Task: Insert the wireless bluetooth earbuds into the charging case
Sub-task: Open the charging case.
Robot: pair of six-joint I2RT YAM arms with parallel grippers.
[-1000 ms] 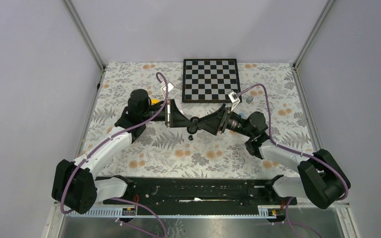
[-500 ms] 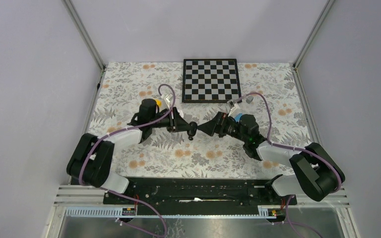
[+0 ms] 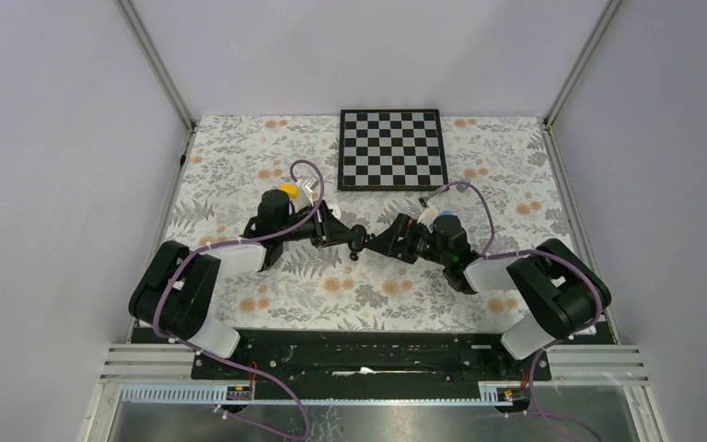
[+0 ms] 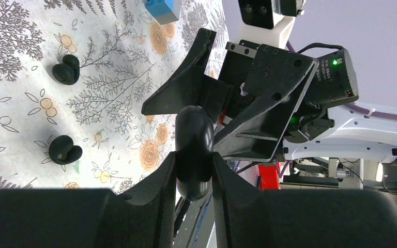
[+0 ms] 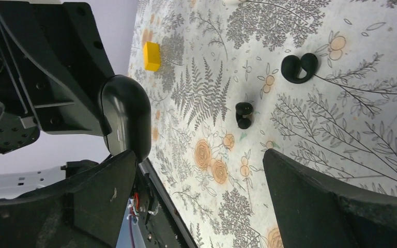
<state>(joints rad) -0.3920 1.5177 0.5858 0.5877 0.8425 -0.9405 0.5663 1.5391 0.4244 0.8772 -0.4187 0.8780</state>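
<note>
Your left gripper [image 4: 194,161] is clamped on the glossy black, pebble-shaped plastic charging case [image 4: 193,135], one finger pressed to each flank and the rounded end sticking out ahead. Facing it nose to nose, your right gripper [image 5: 199,155] stands with its jaws spread wide and nothing between them. The case's end sits just beside one of its fingers, though I can't tell whether they touch. Below both, on the white floral-print tablecloth [image 3: 239,157], lie two small black bean-shaped plastic earbuds [image 4: 64,150], near each other and apart from the case.

As for progress, you're early. The case is lifted off the cloth and presented, but its lid looks shut from both wrist views, and neither bud is picked up. I'd judge that nearly everything is left — open the lid, fetch each bud, seat it. I can't make out a white pair with any certainty.

Against a second ago, the two grippers meet at much the same spot in front of the black-and-white chessboard [image 3: 391,147], but both arms have changed posture. The big black elbow joints, then out by the near corners, have shifted inward and away from the near rail, and the wrists sit closer to the meeting point. The left grip on the case looks unchanged.
</note>
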